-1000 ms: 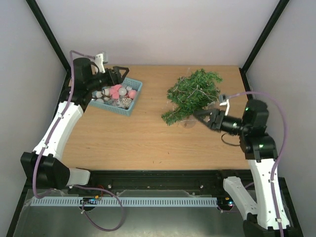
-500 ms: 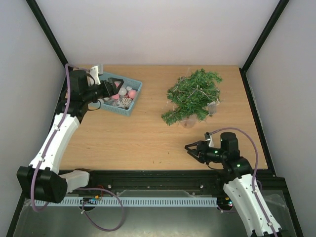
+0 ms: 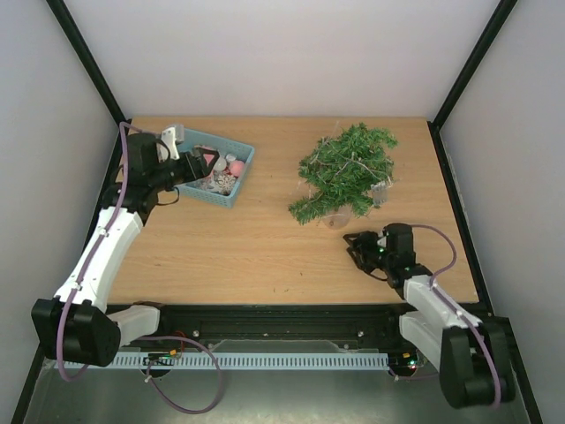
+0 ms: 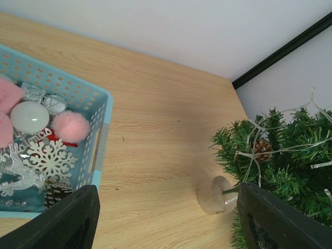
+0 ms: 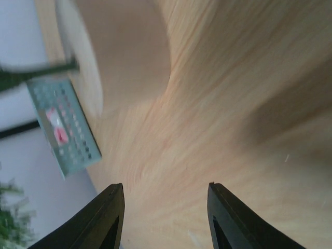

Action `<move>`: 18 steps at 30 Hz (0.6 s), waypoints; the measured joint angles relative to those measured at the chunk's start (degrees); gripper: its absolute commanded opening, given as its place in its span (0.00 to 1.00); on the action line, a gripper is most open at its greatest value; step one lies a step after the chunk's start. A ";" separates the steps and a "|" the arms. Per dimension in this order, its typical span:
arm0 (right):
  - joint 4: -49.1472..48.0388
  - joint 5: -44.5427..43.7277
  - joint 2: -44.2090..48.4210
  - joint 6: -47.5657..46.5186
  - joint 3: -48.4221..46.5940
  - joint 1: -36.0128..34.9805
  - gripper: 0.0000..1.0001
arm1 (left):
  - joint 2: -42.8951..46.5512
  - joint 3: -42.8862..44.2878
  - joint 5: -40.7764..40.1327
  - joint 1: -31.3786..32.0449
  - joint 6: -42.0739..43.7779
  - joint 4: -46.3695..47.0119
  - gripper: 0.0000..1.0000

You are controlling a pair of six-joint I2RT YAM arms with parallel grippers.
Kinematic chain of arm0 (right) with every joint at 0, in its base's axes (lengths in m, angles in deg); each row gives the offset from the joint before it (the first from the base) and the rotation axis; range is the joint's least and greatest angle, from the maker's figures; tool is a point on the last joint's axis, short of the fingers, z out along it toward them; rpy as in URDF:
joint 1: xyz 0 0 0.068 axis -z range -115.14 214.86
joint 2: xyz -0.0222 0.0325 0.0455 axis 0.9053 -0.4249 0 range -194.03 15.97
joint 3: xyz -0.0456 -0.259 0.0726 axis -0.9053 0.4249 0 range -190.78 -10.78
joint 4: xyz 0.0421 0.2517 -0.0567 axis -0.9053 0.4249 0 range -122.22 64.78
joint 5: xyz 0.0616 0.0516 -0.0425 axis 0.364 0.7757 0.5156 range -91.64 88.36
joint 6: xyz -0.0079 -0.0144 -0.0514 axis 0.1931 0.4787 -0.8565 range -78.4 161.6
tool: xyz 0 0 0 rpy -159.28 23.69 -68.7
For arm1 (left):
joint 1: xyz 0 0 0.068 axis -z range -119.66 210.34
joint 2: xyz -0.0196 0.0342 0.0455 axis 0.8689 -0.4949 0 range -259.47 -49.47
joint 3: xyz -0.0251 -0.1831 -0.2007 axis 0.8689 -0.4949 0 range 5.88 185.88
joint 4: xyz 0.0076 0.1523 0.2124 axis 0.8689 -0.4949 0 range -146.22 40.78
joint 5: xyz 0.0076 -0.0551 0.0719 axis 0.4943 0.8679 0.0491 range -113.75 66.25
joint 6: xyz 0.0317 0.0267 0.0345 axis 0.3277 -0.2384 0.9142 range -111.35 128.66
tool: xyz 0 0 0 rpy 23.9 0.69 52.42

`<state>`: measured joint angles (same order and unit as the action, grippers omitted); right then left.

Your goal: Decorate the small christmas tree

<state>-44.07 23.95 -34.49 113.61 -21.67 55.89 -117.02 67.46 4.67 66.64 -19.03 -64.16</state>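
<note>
The small christmas tree (image 3: pixel 346 170) lies tipped on the table at back right, its round base (image 3: pixel 338 218) pointing to the near side. The left wrist view shows its branches (image 4: pixel 282 155) with a light string and a pine cone, and its base (image 4: pixel 213 194). The teal basket (image 3: pixel 240 181) of ornaments sits at back left. My left gripper (image 3: pixel 203 164) hovers over the basket, open and empty; its fingers (image 4: pixel 67 220) frame bare table. My right gripper (image 3: pixel 353 247) is low above the table just near of the tree base (image 5: pixel 119 52), open and empty.
The basket (image 4: pixel 101 148) holds pink pompoms, a white ball, silver ornaments and a white snowflake. It also shows far off in the right wrist view (image 5: pixel 62 124). Black frame posts stand at the table's back corners. Bare wood lies between basket and tree.
My right arm has drawn back from the tree base toward the near edge and dropped low over the table. My left gripper has shifted slightly nearer over the basket.
</note>
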 measured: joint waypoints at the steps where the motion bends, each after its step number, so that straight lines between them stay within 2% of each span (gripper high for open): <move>1: -2.21 -0.33 -2.54 -0.04 0.00 2.05 0.45 | 0.00 -0.07 0.00 -0.02 0.04 0.02 0.75; 7: -9.90 -0.44 -13.70 -3.48 -1.88 10.01 0.42 | -0.39 -0.92 -0.04 -0.02 0.44 0.02 0.74; 18: -24.15 3.17 -32.54 -5.70 -11.37 10.78 0.36 | -2.05 -1.68 -0.61 -0.02 0.50 0.24 0.74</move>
<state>-68.23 27.11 -67.03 107.90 -33.04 66.66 -119.07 65.78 4.06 66.62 -18.52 -63.92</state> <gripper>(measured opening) 0.376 0.741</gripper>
